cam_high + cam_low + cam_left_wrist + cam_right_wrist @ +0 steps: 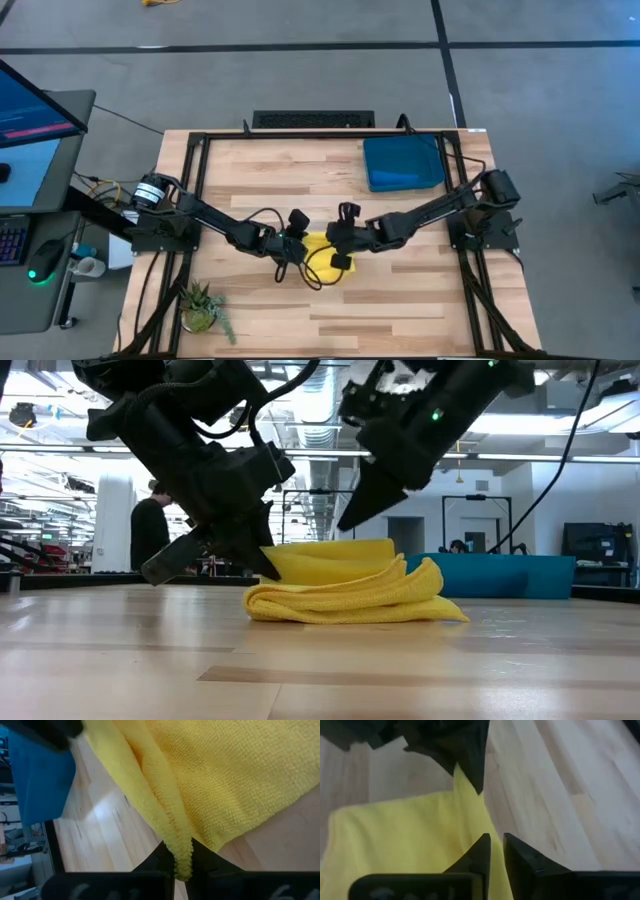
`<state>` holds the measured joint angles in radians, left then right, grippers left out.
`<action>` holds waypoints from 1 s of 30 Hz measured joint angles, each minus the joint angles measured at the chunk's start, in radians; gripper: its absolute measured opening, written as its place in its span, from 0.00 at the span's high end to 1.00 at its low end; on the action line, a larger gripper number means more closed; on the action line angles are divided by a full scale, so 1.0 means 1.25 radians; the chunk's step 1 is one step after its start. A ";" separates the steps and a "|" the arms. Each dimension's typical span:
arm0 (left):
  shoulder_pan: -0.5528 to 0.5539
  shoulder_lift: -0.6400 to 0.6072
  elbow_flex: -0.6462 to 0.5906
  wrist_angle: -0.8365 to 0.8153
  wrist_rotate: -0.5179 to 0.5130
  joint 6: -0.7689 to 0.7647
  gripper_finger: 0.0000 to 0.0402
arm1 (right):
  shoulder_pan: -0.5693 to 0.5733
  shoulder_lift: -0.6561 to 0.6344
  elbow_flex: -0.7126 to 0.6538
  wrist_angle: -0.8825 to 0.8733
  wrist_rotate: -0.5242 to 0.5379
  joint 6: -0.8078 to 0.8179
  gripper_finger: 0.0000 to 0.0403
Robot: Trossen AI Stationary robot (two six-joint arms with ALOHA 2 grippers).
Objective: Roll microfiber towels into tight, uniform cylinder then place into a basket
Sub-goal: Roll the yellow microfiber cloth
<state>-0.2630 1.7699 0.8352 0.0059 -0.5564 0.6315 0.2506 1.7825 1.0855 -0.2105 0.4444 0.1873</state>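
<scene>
Overhead, table-level and two close wrist views, all on yellow towel

Bright, even ceiling light (strip lamps in the low view) leaves a soft sheen on the bench. Both wrist views blur up close.

1. The wooden table carries everything.
2. A folded yellow towel lies between the left end effector and right end effector.
3. The basket sits well beyond the right end effector.
4. A small plant stands near the left one.
</scene>
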 joint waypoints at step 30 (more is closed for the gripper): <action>0.001 -0.001 0.001 -0.020 0.014 -0.137 0.85 | -0.014 0.122 0.004 -0.042 -0.187 0.053 0.96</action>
<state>-0.2615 1.7687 0.8360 -0.0185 -0.5383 0.4606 0.2333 1.9347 1.0906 -0.2633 0.2105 0.2539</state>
